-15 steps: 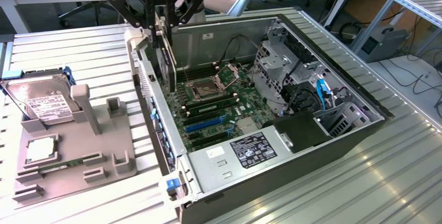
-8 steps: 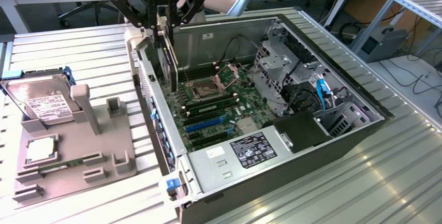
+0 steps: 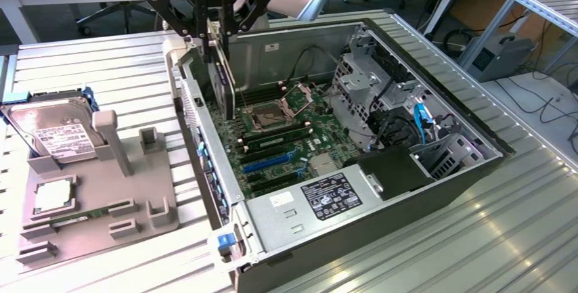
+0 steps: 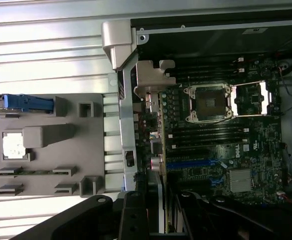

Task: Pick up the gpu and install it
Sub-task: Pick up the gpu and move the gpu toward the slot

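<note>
The gpu point(image 3: 227, 76) hangs edge-on, a thin dark card held upright over the open computer case point(image 3: 434, 191). My gripper point(image 3: 216, 30) is shut on its upper edge. The card's lower end sits just above the motherboard point(image 3: 298, 130), beside the CPU socket point(image 3: 269, 115) and near the case's rear wall. The wrist view looks down the card's thin edge point(image 4: 161, 150) to its silvery end bracket point(image 4: 150, 82), with my gripper point(image 4: 158, 212) closed around the card. The blue expansion slot point(image 3: 267, 163) point(image 4: 193, 163) lies on the board beside the card's line.
A grey parts fixture point(image 3: 126, 191) point(image 4: 46, 125) sits at the exterior view's left, carrying a silver hard drive point(image 3: 50, 134), a square processor point(image 3: 53, 195) and a green memory stick point(image 3: 68, 220). Drive cages point(image 3: 361, 83) and cables point(image 3: 420, 120) crowd the case's far side.
</note>
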Available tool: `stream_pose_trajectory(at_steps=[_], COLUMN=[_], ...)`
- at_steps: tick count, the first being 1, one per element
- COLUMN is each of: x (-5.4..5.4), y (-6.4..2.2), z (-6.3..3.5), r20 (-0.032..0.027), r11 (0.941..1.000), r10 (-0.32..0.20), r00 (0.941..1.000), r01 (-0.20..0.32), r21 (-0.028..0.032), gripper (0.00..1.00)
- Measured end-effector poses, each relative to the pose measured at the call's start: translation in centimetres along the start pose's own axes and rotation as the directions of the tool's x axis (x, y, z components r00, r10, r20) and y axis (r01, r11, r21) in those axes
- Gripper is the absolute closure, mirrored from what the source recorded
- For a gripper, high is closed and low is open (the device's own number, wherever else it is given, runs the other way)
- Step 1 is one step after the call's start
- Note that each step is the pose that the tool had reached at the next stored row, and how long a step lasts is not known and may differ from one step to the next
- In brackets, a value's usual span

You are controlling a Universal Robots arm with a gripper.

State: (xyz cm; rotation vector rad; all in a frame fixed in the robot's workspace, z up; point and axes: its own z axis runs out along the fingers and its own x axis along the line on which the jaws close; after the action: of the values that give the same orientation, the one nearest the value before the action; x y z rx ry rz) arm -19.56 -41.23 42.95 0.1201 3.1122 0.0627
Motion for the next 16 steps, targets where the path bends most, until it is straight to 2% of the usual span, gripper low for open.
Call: stream_pose_trajectory(at_steps=[16], x=[-0.69], y=[0.05], z=[0.13], r20=[0.0001], r11=[1.0], r10=[0.0], r00=[1.0], r01=[0.0], r21=[0.0018], gripper=[0.73])
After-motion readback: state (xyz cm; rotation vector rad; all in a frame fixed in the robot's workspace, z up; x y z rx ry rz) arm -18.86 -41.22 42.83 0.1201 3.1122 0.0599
